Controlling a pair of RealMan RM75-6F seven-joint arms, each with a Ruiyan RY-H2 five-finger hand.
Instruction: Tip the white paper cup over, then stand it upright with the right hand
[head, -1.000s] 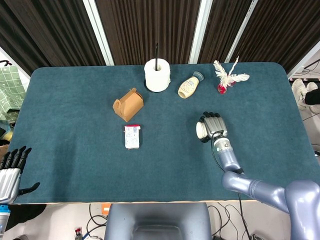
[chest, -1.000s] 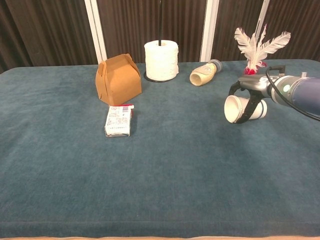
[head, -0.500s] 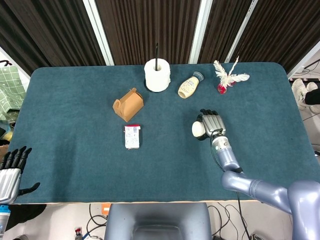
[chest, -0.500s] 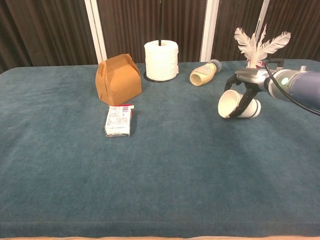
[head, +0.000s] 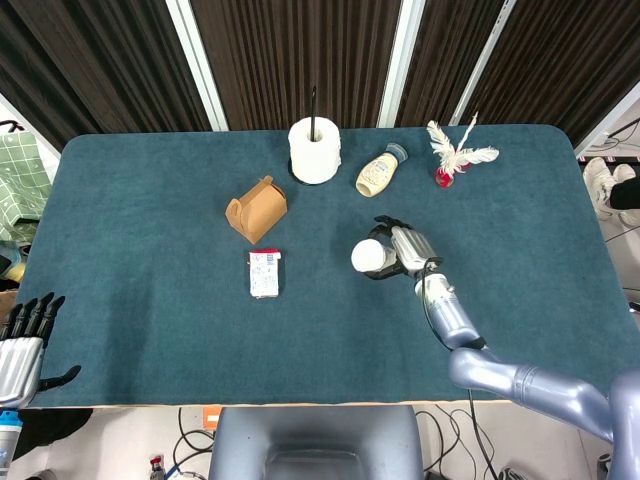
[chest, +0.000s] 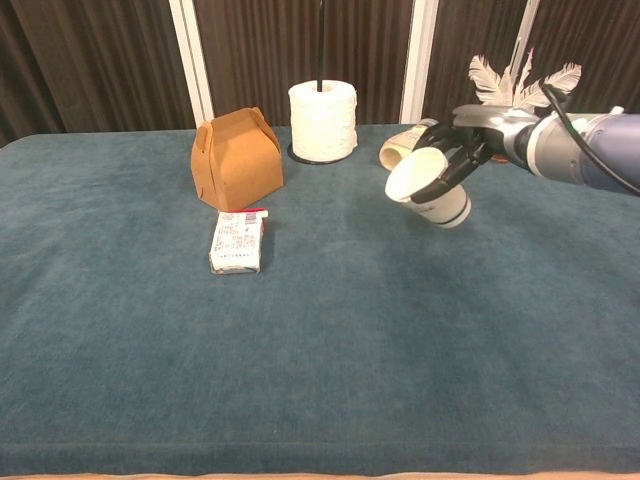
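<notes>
I have the white paper cup (chest: 428, 187) clasped in my right hand (head: 405, 250), fingers (chest: 452, 160) wrapped around it, lifted off the tabletop (chest: 320, 340) and tilted mouth up-left. I'd rotate the wrist until its base faces down, lower squarely, then release gently.

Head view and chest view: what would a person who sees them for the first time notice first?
First comes the white paper cup, held tilted above the blue table by the right robot hand, its open mouth turned left, right of the middle. Behind it stand a toilet paper roll and a brown cardboard box, with white feathers at the far right.
</notes>
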